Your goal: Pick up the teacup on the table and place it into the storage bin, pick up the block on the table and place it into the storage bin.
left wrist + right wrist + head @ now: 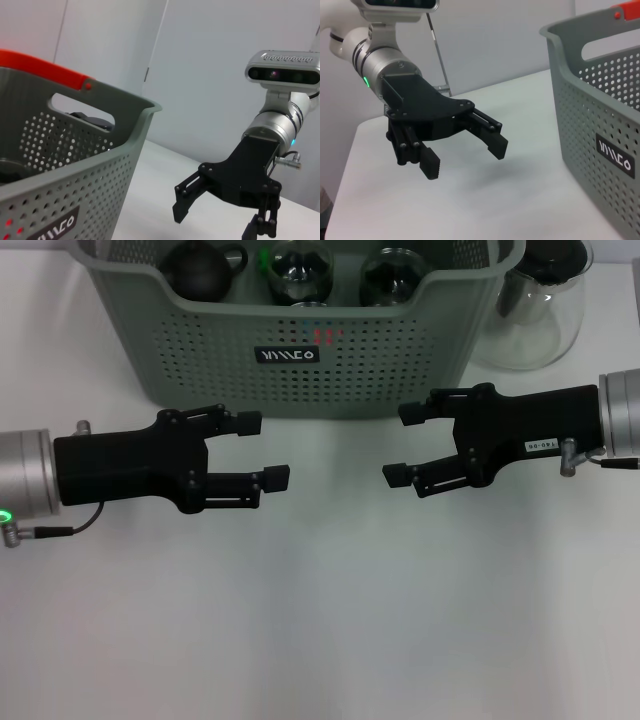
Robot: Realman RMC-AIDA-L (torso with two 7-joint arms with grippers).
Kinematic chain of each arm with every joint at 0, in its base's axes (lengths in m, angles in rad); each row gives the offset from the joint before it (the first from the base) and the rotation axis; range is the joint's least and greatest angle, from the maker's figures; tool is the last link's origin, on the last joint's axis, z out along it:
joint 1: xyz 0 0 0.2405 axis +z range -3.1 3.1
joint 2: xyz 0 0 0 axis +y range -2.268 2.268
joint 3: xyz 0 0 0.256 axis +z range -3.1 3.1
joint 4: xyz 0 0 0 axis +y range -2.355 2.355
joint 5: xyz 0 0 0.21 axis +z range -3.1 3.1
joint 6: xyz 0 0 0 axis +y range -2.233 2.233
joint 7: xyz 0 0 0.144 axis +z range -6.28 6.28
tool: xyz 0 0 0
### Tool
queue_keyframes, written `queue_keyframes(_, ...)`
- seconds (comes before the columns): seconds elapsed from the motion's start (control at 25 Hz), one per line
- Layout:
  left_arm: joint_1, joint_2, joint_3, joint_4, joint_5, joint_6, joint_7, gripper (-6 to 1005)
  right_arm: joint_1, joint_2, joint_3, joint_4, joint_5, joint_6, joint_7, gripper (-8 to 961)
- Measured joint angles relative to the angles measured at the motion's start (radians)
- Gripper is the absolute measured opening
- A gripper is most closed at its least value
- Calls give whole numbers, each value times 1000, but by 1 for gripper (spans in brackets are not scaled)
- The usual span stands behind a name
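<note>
I start from the storage bin (300, 350), which sits at twelve o'clock on the white tabletop (320, 620), its black label facing me. Inside it I make out a dark teapot-like vessel (200, 268) at about eleven and two round glass pieces (300, 270) beside it. I cannot tell whether any of them is the teacup. I see no block anywhere, in the bin or on the bare tabletop in front of it. Small red marks show through the holes above the label, but I cannot tell what they are. A clear glass pitcher (540, 305) stands just beside the bin at about one o'clock.

Both hands hang in front of the bin's near wall, apart from it and from each other. The left hand (262, 450) comes in from nine o'clock, jaws spread, holding nothing. The right hand (405, 445) comes in from three o'clock, also spread and holding nothing; the left wrist view shows it the same way (215, 220), and the right wrist view shows the left one (465, 155) likewise.

The bin lies toward twelve o'clock from both hands, its long axis running nine to three, and neither hand is clearly nearer. With nothing loose on the tabletop in front of the bin, I judge the task to be at or near its end.
</note>
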Motion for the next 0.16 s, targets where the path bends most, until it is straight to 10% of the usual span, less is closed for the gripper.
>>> queue_keyframes(0.16, -8, 0, 25, 0, 0, -21, 8, 860, -3, 0, -15, 3, -1, 7, 0, 932)
